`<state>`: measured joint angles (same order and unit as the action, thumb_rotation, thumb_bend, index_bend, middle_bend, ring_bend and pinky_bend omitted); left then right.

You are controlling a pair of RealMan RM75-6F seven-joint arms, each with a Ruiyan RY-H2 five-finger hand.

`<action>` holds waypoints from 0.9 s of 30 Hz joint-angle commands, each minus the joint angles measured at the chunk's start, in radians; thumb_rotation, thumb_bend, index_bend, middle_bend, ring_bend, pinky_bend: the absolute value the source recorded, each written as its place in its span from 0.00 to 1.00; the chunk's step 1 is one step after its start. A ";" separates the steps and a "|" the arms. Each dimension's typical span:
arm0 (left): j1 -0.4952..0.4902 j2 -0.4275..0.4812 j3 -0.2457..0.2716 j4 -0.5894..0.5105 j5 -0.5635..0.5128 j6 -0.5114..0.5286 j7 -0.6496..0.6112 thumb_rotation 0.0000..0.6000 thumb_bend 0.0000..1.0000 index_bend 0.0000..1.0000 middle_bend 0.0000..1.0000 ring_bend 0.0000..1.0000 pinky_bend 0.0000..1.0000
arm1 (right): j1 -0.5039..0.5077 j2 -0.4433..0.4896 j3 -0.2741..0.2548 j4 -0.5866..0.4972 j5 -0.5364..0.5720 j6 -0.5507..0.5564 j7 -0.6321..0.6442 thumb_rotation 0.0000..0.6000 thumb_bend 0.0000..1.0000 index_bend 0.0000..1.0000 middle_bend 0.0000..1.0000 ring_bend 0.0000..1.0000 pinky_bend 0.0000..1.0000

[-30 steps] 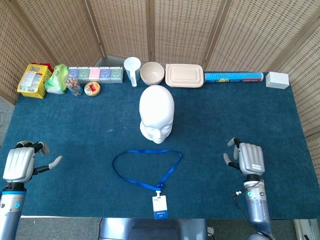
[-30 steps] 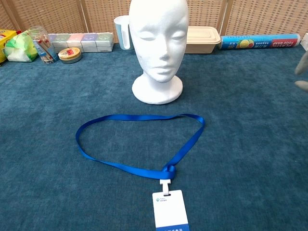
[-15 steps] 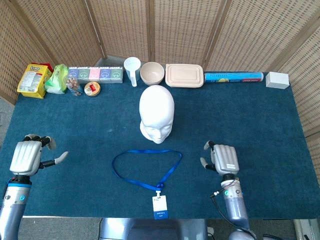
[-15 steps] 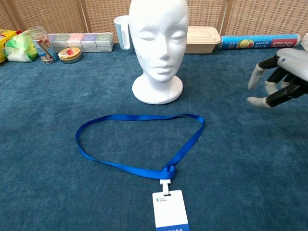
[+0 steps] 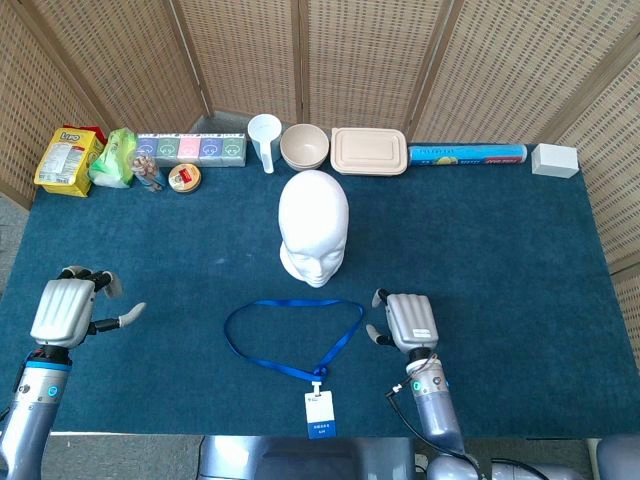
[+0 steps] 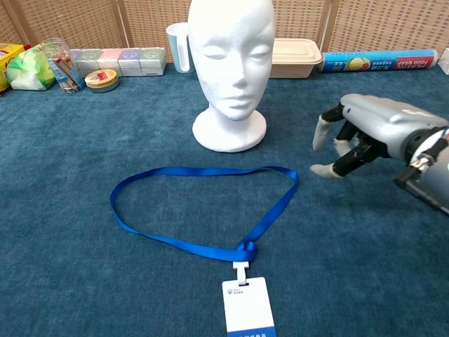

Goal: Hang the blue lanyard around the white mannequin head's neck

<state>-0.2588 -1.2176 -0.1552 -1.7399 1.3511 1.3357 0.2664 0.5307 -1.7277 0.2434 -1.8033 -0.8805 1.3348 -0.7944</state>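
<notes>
The white mannequin head [image 5: 313,228] [image 6: 230,70] stands upright at the table's middle, facing me. In front of it the blue lanyard [image 5: 292,334] [image 6: 203,210] lies flat in a loop, its white-and-blue badge [image 5: 320,413] [image 6: 248,306] near the front edge. My right hand [image 5: 407,321] [image 6: 372,133] hovers just right of the loop's right bend, fingers apart and curved down, holding nothing. My left hand [image 5: 68,310] is far to the left near the table's edge, open and empty, seen only in the head view.
Along the back edge stand snack bags [image 5: 68,158], a row of small boxes [image 5: 192,149], a tin [image 5: 184,178], a white cup [image 5: 264,141], a bowl [image 5: 304,146], a lidded beige container [image 5: 369,151], a food-wrap roll [image 5: 467,154] and a white box [image 5: 554,160]. Wicker screens close the back.
My right hand has moved left toward the lanyard's right side and now shows fully in the chest view. My left hand has shifted slightly rightward. Lanyard and head are unmoved.
</notes>
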 commanded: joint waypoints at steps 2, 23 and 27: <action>-0.004 0.000 0.002 0.002 -0.004 -0.003 -0.001 0.31 0.16 0.56 0.58 0.50 0.31 | 0.023 -0.029 0.008 0.030 0.026 -0.005 -0.020 0.82 0.32 0.42 0.82 1.00 1.00; -0.009 0.001 0.016 0.003 -0.012 0.006 0.000 0.31 0.16 0.56 0.58 0.50 0.31 | 0.142 -0.144 0.079 0.185 0.168 -0.044 -0.086 0.82 0.32 0.42 0.83 1.00 1.00; -0.008 0.003 0.018 0.002 -0.015 0.009 -0.001 0.32 0.16 0.56 0.58 0.50 0.31 | 0.157 -0.158 0.086 0.210 0.185 -0.047 -0.088 0.83 0.32 0.42 0.83 1.00 1.00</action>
<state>-0.2671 -1.2148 -0.1371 -1.7374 1.3361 1.3447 0.2653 0.6834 -1.8816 0.3270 -1.5993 -0.6999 1.2890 -0.8812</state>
